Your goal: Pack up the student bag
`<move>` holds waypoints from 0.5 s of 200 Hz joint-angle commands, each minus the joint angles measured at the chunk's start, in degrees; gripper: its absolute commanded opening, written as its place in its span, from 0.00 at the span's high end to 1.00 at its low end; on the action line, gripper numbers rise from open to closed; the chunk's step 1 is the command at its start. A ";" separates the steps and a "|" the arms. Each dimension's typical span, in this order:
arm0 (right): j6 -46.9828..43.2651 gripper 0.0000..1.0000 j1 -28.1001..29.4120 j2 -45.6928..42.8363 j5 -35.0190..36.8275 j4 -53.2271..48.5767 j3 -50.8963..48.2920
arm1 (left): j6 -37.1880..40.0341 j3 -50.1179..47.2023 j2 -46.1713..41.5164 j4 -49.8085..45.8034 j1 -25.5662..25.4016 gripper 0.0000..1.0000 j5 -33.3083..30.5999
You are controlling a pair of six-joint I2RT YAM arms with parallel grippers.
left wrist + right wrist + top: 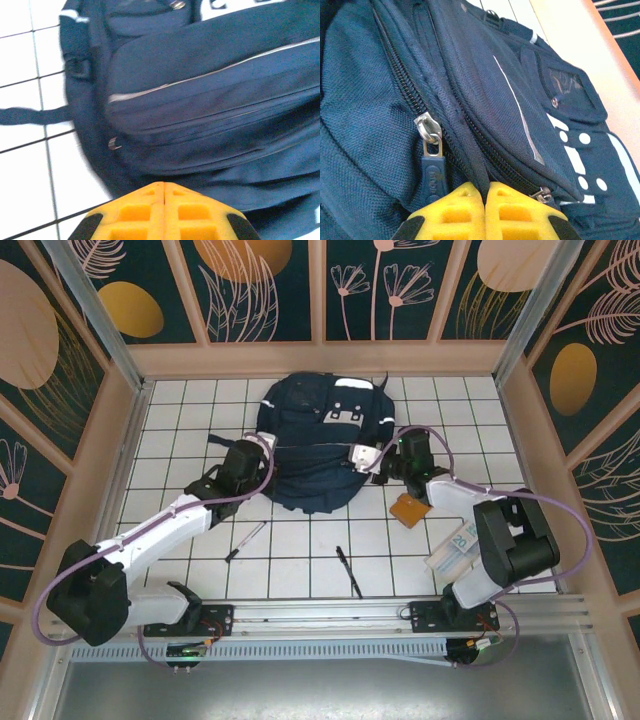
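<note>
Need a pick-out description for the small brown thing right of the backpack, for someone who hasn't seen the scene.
Start at the navy backpack, lying at the far middle of the white tiled table. Just off its near-right corner lies a small flat orange-brown square. It is the only warm-coloured item on the tiles. The white box just in front of it is pale and longer.

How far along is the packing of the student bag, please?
Done: nothing visibly packed; the student bag looks zipped. In hand: the right pincer seems shut on a fabric fold beside the zipper pull, the left pincer shut at the bag's edge. Left: open it, then load the two pens, the brown pad and the white packet.
</note>
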 commanded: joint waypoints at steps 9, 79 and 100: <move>1.37 1.00 -1.35 -3.74 0.05 2.13 -0.75 | 2.51 2.32 0.26 0.20 0.16 1.00 5.33; 7.90 0.49 5.36 -5.68 -13.04 -2.23 1.77 | -5.61 9.49 3.99 6.85 -1.36 1.00 25.17; 8.28 0.45 7.05 -3.07 -11.43 -0.01 2.50 | -5.94 11.78 4.54 7.57 -2.41 1.00 26.65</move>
